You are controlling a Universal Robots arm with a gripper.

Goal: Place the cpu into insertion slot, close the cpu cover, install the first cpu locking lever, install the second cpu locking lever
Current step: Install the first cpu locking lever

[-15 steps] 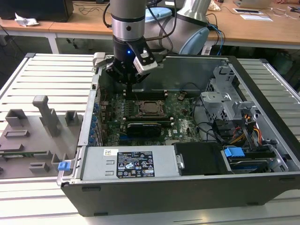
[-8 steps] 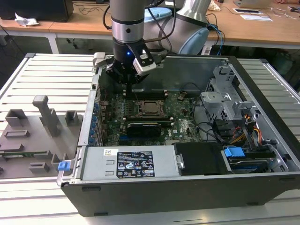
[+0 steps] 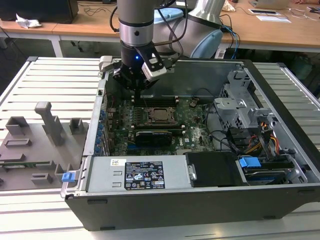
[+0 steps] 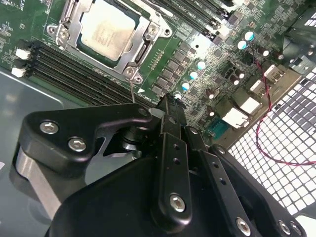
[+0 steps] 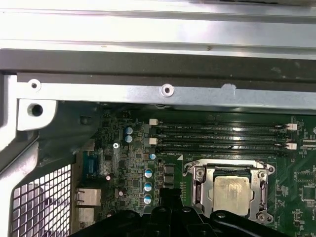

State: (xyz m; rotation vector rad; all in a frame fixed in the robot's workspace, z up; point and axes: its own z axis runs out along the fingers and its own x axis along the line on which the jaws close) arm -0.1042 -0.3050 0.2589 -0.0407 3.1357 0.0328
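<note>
Jaws closed, hiding end of lever [image 4: 131,90], cpu [image 4: 107,30] under cpu cover [image 4: 100,59]

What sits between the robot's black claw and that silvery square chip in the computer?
In the second wrist view: the grey metal cover frame ringing the silvery square chip, then green circuit board with small parts, up to the black gripper.

Robotics lab: an opened computer case [image 3: 200,212] lies on a slatted metal surface [image 3: 55,75]. Grey fixtures [image 3: 50,122] stand beside it. Wooden desks [image 3: 295,35] behind carry papers [image 3: 273,18].
</note>
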